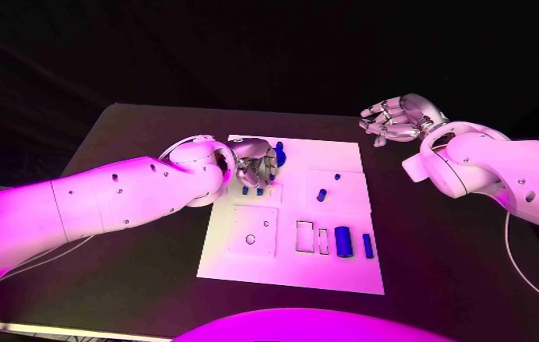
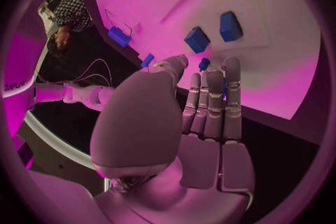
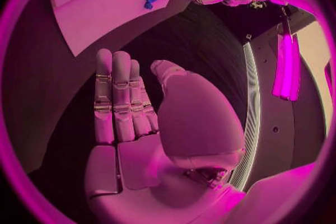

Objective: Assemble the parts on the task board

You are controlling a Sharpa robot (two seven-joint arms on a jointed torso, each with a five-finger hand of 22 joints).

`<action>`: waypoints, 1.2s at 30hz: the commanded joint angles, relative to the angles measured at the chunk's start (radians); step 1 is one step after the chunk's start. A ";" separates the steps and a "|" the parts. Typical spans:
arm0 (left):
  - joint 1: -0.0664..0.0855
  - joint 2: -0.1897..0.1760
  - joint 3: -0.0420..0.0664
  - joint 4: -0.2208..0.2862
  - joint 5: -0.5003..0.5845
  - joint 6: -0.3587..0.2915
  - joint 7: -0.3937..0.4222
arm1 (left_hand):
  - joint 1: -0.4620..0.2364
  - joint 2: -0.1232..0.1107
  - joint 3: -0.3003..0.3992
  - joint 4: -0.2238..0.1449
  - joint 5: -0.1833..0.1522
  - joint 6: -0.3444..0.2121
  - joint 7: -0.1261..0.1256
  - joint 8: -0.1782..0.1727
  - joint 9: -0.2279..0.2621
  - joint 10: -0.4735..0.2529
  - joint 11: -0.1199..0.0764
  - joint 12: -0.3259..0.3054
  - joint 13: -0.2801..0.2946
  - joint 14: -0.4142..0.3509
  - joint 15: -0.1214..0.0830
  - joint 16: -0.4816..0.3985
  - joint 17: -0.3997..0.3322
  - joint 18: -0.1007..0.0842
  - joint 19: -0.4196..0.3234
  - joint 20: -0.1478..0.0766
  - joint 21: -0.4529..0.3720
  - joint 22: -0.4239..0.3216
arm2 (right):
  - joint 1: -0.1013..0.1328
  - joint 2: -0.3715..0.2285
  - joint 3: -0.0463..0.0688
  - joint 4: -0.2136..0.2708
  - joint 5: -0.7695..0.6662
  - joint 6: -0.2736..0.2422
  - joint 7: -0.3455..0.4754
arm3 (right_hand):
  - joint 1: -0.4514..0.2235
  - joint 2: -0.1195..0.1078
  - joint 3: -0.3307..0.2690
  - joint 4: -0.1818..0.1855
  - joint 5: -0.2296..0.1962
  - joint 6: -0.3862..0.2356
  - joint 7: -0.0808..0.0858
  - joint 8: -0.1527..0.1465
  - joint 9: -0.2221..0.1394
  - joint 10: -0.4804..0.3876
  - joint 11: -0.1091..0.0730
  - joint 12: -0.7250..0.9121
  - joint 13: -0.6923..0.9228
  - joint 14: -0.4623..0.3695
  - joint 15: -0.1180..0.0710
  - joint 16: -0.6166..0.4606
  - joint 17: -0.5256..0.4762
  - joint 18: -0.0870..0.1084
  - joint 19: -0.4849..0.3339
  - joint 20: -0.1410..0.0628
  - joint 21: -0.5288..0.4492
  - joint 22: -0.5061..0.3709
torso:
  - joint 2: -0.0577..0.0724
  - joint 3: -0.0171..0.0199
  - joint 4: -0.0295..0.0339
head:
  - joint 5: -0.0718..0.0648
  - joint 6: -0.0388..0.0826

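Most parts (image 1: 343,242) lie loose on the board (image 1: 337,272); the left hand (image 1: 254,163) hovers empty with fingers apart over one, and the right hand (image 1: 396,120) waits empty beside the board.

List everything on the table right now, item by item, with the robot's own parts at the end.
table: one, black, under everything.
task board: one, white plate, middle of the table.
round part: one, blue, far end of the board, beside the left hand.
small parts: two, blue, side by side below the left hand.
peg parts: two, blue, right of the board's centre.
bar parts: two, blue, near right of the board, side by side.
left hand: one, silver, over the board's far left, holding nothing visible.
right hand: one, silver, off the board to the right, empty.
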 commanded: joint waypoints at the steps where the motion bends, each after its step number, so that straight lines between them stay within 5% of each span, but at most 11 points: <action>1: 0.000 0.012 0.001 -0.008 -0.041 0.032 -0.034 | -0.005 -0.009 0.005 0.000 -0.004 0.007 0.003 -0.008 -0.006 0.009 0.002 -0.006 -0.005 0.011 0.000 0.012 0.011 0.014 0.009 -0.002 0.006 0.002 | -0.002 0.003 0.000 -0.001 0.002 0.010 0.043 | -0.006 -0.016 0.028 -0.002 -0.005 0.011 0.013 0.000 -0.002 0.013 0.004 -0.048 -0.041 -0.009 0.006 -0.053 -0.009 0.004 -0.009 0.006 -0.029 -0.028 | -0.001 0.0007 0.0002 | 0.001 -0.001; 23: 0.000 0.035 0.001 -0.017 -0.019 -0.043 -0.038 | 0.020 -0.007 0.057 -0.010 -0.005 0.043 0.007 -0.036 -0.031 0.050 -0.002 -0.019 -0.032 0.097 -0.004 0.099 0.096 0.015 0.026 -0.006 0.055 0.033 | -0.004 0.003 0.000 0.003 0.001 0.015 0.048 | -0.018 -0.028 0.060 -0.010 -0.007 0.017 0.016 0.000 -0.003 0.037 0.008 -0.104 -0.095 0.002 0.011 -0.125 -0.011 0.004 -0.003 0.011 -0.066 -0.069 | -0.001 0.0003 0.0004 | -0.002 -0.005; 36: 0.000 0.056 0.001 -0.051 -0.015 0.007 -0.046 | 0.042 -0.001 0.096 -0.029 -0.006 0.056 0.007 -0.043 -0.037 0.060 -0.007 -0.019 -0.036 0.113 -0.010 0.119 0.109 0.015 0.025 -0.012 0.081 0.050 | -0.004 0.005 0.000 0.003 0.001 0.017 0.046 | -0.019 -0.028 0.061 -0.010 -0.007 0.018 0.015 0.000 -0.003 0.039 0.007 -0.106 -0.098 0.004 0.010 -0.128 -0.010 0.004 -0.002 0.011 -0.067 -0.071 | -0.001 0.0004 -0.0005 | -0.001 -0.005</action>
